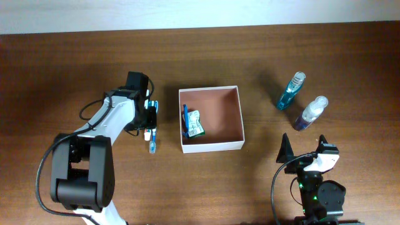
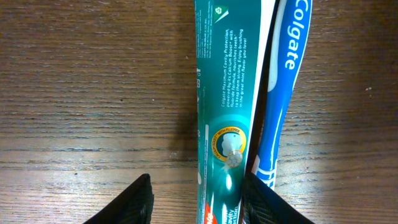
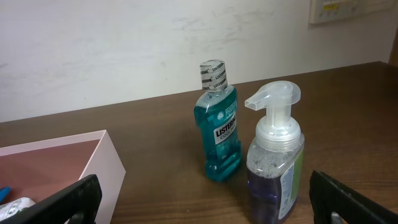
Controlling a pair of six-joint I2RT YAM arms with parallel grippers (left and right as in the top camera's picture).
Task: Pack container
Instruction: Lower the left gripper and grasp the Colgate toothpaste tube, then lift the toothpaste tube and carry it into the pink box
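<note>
The container (image 1: 210,145), a shallow white box with a reddish-brown inside, sits mid-table and holds a green packet (image 1: 195,123) and a blue item (image 1: 185,119). Its white corner (image 3: 106,171) shows in the right wrist view. My left gripper (image 1: 150,115) is low over the table left of the box. It (image 2: 198,186) stands open around a teal Colgate toothpaste tube (image 2: 224,93): the right finger touches the tube and the left finger is apart from it. A blue toothbrush pack (image 2: 283,81) lies against the tube. My right gripper (image 1: 305,149) is wide open and holds nothing.
A teal mouthwash bottle (image 1: 292,91) and a purple pump bottle (image 1: 310,114) stand upright at the right. In the right wrist view the pump bottle (image 3: 275,168) is the nearer, just ahead of my right gripper (image 3: 202,186), with the mouthwash bottle (image 3: 217,127) behind.
</note>
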